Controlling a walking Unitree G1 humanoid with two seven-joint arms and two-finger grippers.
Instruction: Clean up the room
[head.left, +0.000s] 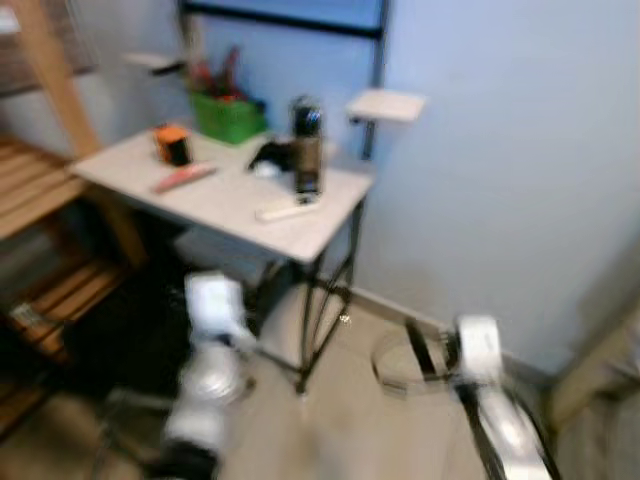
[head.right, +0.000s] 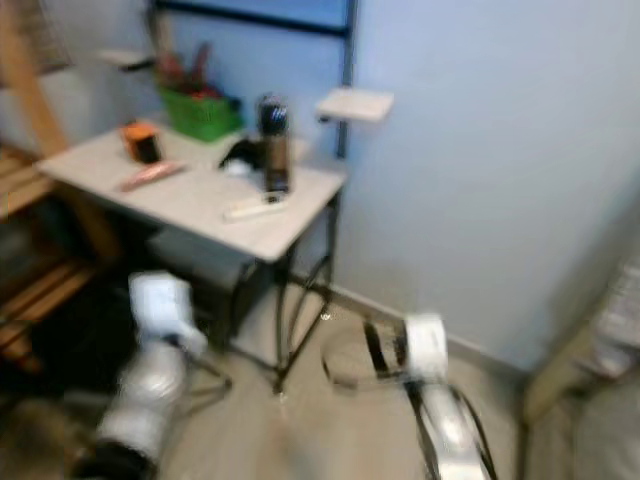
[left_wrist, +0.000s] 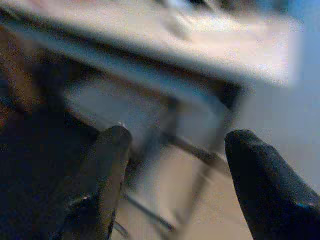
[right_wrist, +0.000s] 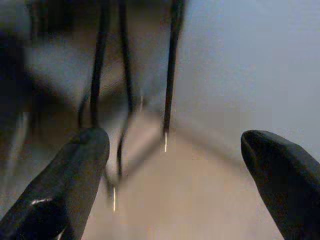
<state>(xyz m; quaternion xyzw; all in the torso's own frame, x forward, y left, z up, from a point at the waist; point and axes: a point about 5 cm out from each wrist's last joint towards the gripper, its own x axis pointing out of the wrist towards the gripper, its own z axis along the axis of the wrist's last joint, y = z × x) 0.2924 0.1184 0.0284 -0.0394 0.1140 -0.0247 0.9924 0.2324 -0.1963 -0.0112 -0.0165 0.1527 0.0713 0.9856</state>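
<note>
Broadly, progress: cannot be fixed from one blurred moment; things to tidy lie on the table, and neither arm carries any of them.
Table: small white-topped table on thin black metal legs (head.left: 200, 195), standing against the pale blue wall (head.left: 500, 150).
Items on it: green plastic basket with red-handled things inside (head.left: 228, 115) at the back; orange-and-black small container (head.left: 173, 143); pink flat stick-like object (head.left: 183, 177); tall dark bottle with a silver cap (head.left: 306, 145); white bar-shaped object (head.left: 287, 209) near the front edge; a dark object beside the bottle, too blurred to name.
Left gripper (left_wrist: 175, 165): held in front of the table, above the height of its top, fingers spread apart, nothing between them.
Right gripper (right_wrist: 175, 170): high over the floor, above table-top height, fingers spread wide, holding nothing.
Left to do, as a judgement: if the tabletop clutter belongs to the clean-up, it remains to be gathered.
</note>
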